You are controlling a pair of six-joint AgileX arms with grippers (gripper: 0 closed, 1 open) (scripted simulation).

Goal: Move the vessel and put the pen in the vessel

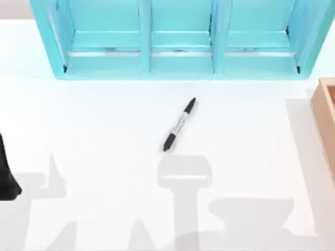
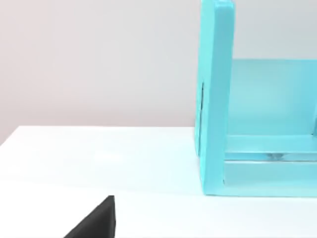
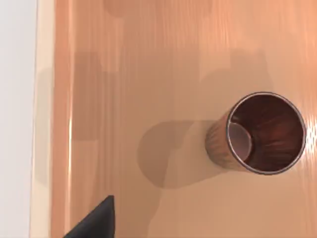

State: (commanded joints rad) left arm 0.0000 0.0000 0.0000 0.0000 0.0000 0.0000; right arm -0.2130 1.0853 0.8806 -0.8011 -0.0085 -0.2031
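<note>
The pen, a slim black marker with a black cap and a grey printed barrel, lies flat and slanted on the white table, just in front of the turquoise shelf unit. The vessel, a copper-toned cylinder with a bright rim and a dark reddish inside, stands upright on the floor of the tan wooden box at the table's right edge, directly below the right gripper's camera. A dark part of the left arm sits at the table's left edge, well apart from the pen. Whether either gripper is open or closed cannot be told.
</note>
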